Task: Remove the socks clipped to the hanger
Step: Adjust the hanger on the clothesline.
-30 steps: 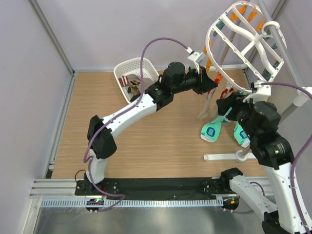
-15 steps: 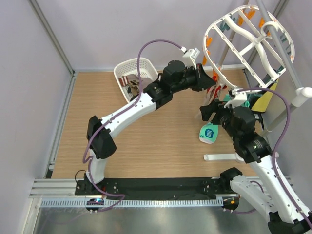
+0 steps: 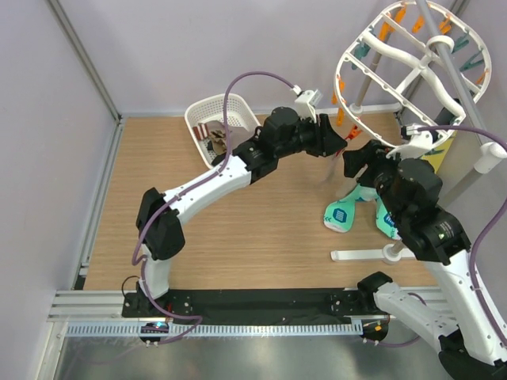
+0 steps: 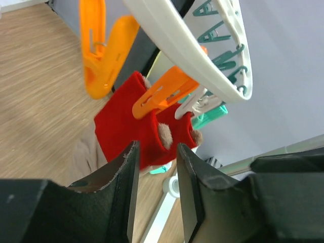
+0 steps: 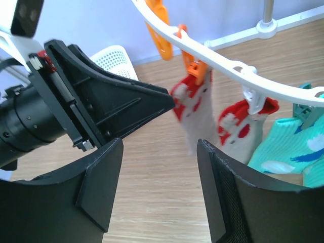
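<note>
The white oval hanger (image 3: 358,43) hangs tilted at the back right. In the left wrist view an orange peg (image 4: 162,92) clips a red sock cuff (image 4: 121,126) under the hanger rim (image 4: 187,50). My left gripper (image 4: 158,147) is open just short of that cuff, its jaws a little apart and holding nothing. In the right wrist view two red-and-beige socks (image 5: 195,109) (image 5: 243,126) and a teal sock (image 5: 288,147) hang from the rim (image 5: 228,63). My right gripper (image 5: 159,144) stands wide open and empty below them, facing the left gripper (image 3: 341,146).
A white perforated basket (image 3: 193,115) with socks in it stands at the back, left of the arms. The stand's grey pole (image 3: 455,71) and white foot (image 3: 360,255) are at the right. An empty orange peg (image 4: 104,55) dangles nearby.
My left gripper has opened, its jaws parting at the red cuff. The right arm has swung up and to the right. The hanger has tilted and shifted.
</note>
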{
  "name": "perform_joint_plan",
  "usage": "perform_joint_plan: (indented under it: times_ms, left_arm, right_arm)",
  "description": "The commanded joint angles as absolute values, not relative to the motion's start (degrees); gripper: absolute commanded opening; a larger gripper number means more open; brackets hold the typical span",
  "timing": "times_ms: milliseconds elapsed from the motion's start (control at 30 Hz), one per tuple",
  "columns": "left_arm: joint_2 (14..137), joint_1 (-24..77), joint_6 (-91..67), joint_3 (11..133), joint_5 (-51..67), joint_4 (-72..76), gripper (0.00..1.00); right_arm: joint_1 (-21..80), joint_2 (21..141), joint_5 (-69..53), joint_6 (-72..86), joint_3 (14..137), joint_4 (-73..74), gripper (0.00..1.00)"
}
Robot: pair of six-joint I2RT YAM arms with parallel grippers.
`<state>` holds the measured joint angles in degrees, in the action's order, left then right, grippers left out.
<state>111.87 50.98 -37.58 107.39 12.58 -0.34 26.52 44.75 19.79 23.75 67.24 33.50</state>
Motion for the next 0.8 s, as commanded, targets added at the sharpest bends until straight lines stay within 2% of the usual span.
perform_joint_plan:
  times_ms: [0,67,200,333,567,767]
  left_arm:
    - [108.81,50.8,-34.72,107.58,13.53,5.19,0.4]
    - [108.81,50.89,-34.45,107.58,13.71,5.01,0.43]
    - [107.76,50.8,-34.45,105.47,12.31,4.83,0.45]
    - [106.96,49.14,-36.73,103.63,11.42,5.18,0.49]
    - [106.43,46.76,-39.82,104.76,13.01,6.69,0.53]
    - [105.92,45.27,-41.04,104.86,11.69,4.48,0.53]
  right_arm:
    - [26.72,45.27,22.24,25.4,70.14,37.18,0.66]
    - [26.81,45.09,18.83,25.75,69.79,36.65,0.63]
    - [26.81,47.54,14.15,25.75,70.4,38.05,0.62]
    - [26.98,46.33,22.92,25.58,64.98,39.2,0.63]
    - [26.89,44.38,21.19,23.9,53.28,22.28,0.7]
    - [26.89,48.77,25.83,22.94,50.45,13.91,0.74]
